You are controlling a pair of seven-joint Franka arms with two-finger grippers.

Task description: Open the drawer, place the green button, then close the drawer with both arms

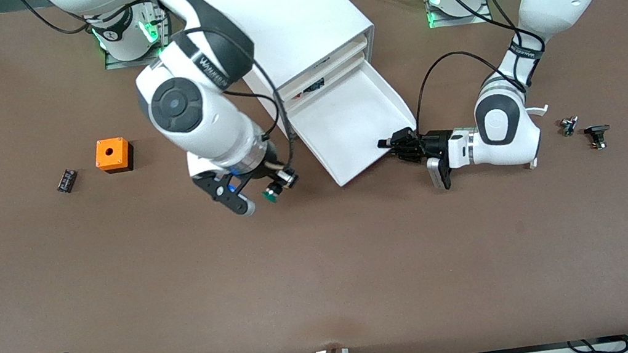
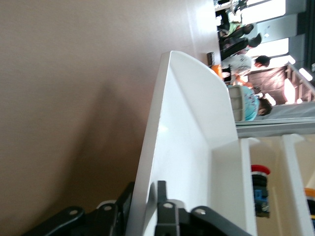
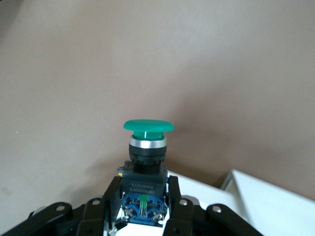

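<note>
The drawer [image 1: 351, 124], the lowest one of the white cabinet [image 1: 290, 18], stands pulled out and holds nothing that shows. My left gripper [image 1: 393, 144] is at its front corner, toward the left arm's end of the table. In the left wrist view the fingers [image 2: 165, 199] straddle the drawer's front wall [image 2: 182, 147], slightly parted, with the inner one a hair off the wall. My right gripper [image 1: 266, 191] hangs over the bare table beside the drawer, toward the right arm's end, and is shut on the button [image 1: 273, 194]. The button's green cap [image 3: 147, 127] points away from the right gripper [image 3: 143, 194], which clamps the black-blue body.
An orange cube with a hole [image 1: 113, 154] and a small black part [image 1: 66, 180] lie toward the right arm's end of the table. Two small dark parts [image 1: 568, 126] [image 1: 597, 134] lie near the left arm's elbow. A red-capped part [image 2: 260, 187] sits in an upper drawer.
</note>
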